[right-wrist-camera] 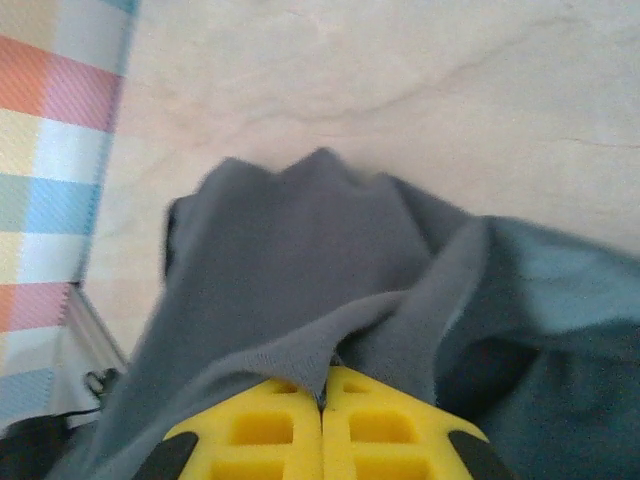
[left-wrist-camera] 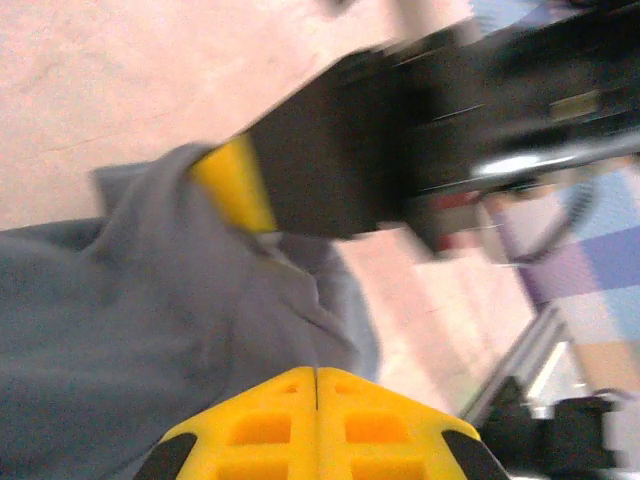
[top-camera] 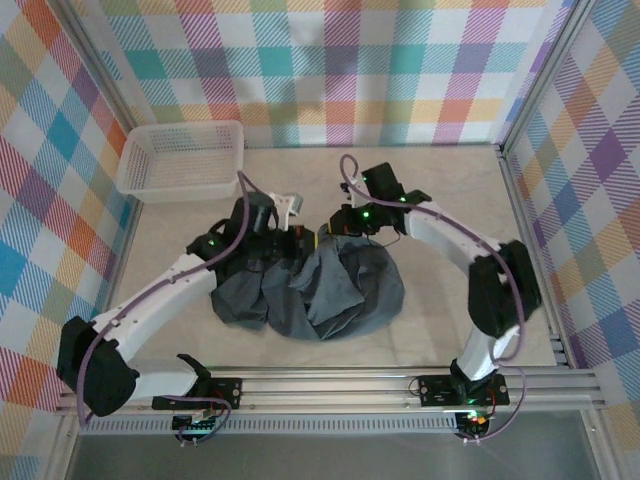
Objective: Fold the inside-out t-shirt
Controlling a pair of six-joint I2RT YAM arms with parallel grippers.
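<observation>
The inside-out t-shirt (top-camera: 320,290) lies bunched in a dark slate-grey heap at the middle of the table. Both grippers meet at its far edge, close together. My left gripper (top-camera: 297,240) is shut, and in the left wrist view a ridge of the cloth (left-wrist-camera: 150,330) runs right up to its closed yellow tips (left-wrist-camera: 316,372). My right gripper (top-camera: 328,230) is shut on a hem of the shirt (right-wrist-camera: 290,260), with the edge pinched between its yellow tips (right-wrist-camera: 322,388). One yellow finger (left-wrist-camera: 232,185) of the right gripper pokes into the cloth in the left wrist view.
A white mesh basket (top-camera: 183,160) stands at the back left, apart from the shirt. Checkered walls close the table on three sides. A metal rail (top-camera: 330,385) runs along the near edge by the arm bases.
</observation>
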